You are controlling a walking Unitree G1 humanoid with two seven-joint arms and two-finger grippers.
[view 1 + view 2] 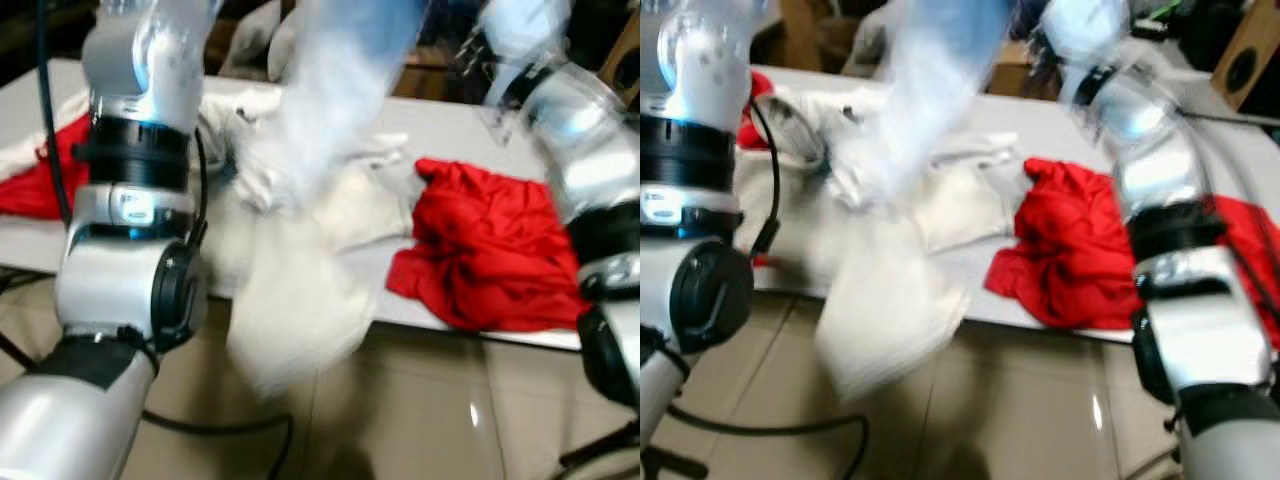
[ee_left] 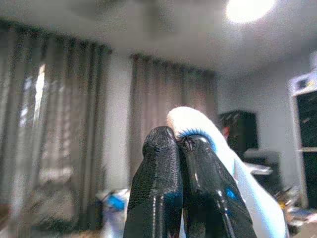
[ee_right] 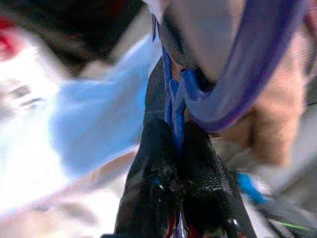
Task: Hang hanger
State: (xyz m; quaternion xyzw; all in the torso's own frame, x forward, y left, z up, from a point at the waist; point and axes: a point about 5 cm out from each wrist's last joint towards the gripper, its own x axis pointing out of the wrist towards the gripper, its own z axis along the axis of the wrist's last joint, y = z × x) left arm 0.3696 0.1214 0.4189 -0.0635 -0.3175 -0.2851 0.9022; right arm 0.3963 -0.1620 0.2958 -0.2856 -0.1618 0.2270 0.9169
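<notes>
Blurred pale blue-white garment point(image 1: 330, 110) hangs from left gripper; right gripper point(image 3: 177, 148) clamps purple-blue hanger, left gripper point(image 2: 179, 144) pinches white cloth edge point(image 2: 190, 121).

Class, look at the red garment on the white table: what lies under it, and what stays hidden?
The red garment lies crumpled on the white table, its lower edge reaching the table's front edge. Whatever sits beneath its folds is covered and cannot be seen.

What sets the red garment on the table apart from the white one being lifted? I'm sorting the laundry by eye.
The red garment lies crumpled on the white table; the white garment hangs in the air, its lower end dangling past the table's edge. The red garment looks sharp and untouched; the white garment is motion-blurred and pinched by the left gripper. Both are soft cloth.
</notes>
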